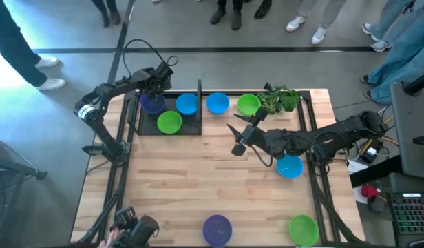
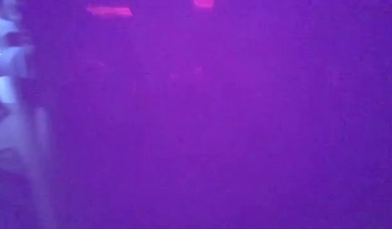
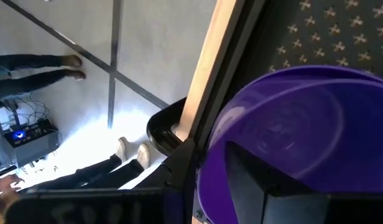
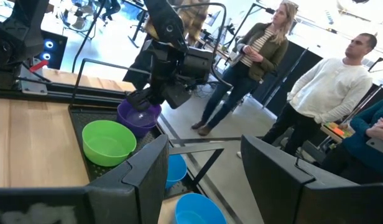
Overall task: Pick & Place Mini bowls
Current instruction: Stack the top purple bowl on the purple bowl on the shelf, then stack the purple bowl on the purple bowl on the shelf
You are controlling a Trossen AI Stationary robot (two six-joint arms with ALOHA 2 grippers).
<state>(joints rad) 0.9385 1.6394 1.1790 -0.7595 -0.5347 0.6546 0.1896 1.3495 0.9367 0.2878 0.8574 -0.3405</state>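
you had a purple mini bowl (image 1: 152,103) upright between the left gripper's (image 1: 154,96) fingers, at the black tray's (image 1: 191,128) far corner. beside it in the tray sat a green bowl (image 1: 169,122) and a blue one (image 1: 186,104). just beyond the right gripper's (image 1: 234,138) spread fingers lay another blue bowl (image 1: 217,103) and a green bowl (image 1: 248,105).

Blue, lime, purple mini bowls (image 1: 186,104)

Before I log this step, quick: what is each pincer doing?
Left pincer: part open around the purple bowl's rim over the black tray.
Right pincer: open, holding nothing, above the table.
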